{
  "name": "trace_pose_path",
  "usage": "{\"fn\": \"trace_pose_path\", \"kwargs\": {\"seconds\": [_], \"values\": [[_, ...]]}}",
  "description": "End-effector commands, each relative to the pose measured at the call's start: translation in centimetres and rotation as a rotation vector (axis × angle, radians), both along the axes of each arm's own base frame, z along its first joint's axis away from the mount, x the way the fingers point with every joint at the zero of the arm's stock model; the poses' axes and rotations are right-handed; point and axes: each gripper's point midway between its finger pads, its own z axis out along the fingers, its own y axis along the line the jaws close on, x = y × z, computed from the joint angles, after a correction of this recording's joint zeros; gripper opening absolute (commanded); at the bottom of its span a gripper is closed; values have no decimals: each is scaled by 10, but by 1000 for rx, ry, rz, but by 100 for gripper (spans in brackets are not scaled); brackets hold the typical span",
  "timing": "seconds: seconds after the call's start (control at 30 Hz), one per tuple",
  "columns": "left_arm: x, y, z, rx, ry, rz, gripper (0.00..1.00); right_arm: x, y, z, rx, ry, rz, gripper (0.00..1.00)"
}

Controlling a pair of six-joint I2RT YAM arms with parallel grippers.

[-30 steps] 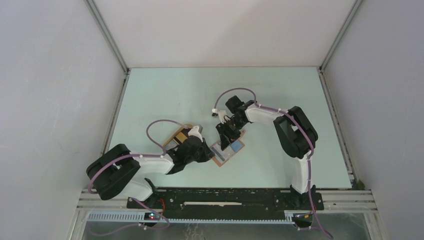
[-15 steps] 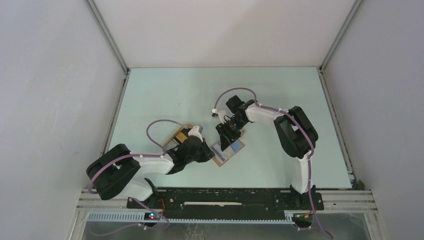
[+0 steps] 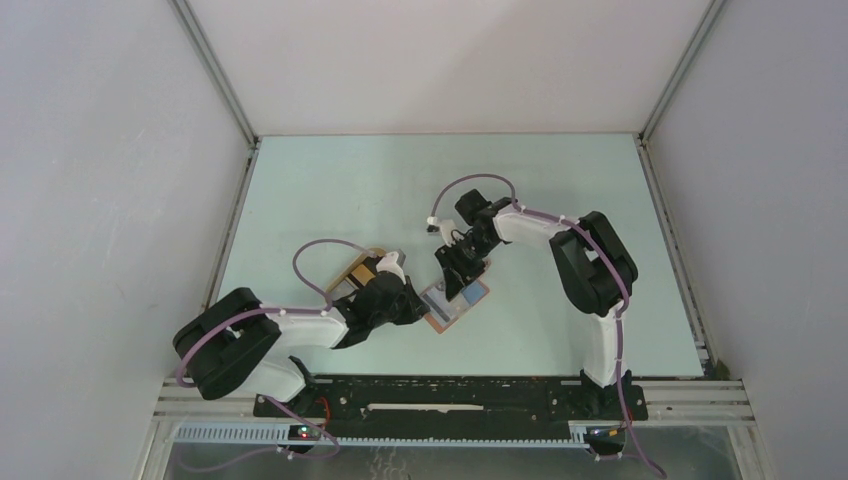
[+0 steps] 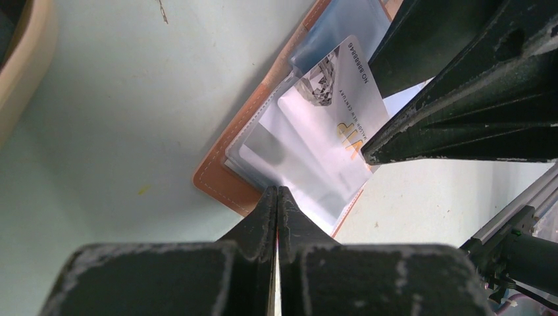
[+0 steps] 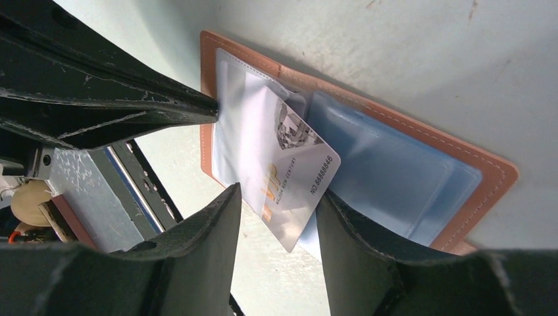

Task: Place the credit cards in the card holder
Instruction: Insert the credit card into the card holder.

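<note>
The reddish-brown card holder [image 3: 470,300] lies open on the table, its grey-blue slots [image 5: 401,171] facing up. A white credit card [image 5: 289,174] marked VIP sits partly inside a clear sleeve, and it also shows in the left wrist view [image 4: 335,99]. My left gripper [image 4: 277,195] is shut on the card holder's near sleeve edge. My right gripper [image 5: 279,210] is open, one finger on each side of the white card's free end. More credit cards [image 3: 362,268] lie in the tan tray, mostly hidden by my left arm.
The pale tan oval tray [image 3: 345,272] stands left of the card holder, under my left wrist; its rim shows in the left wrist view [image 4: 20,72]. Both arms crowd over the card holder at the table's middle front.
My right gripper has shifted slightly to the right, still at the card. My left gripper and the card holder have not moved.
</note>
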Motion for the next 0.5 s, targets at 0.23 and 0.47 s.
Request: {"fn": "trace_pose_path", "kwargs": {"seconds": [0.23, 0.47], "values": [[8, -2, 2, 17, -8, 8, 1, 19, -13, -1, -71, -93, -21, 42], [9, -3, 3, 14, -11, 10, 1, 12, -7, -6, -83, -97, 6, 38]]}}
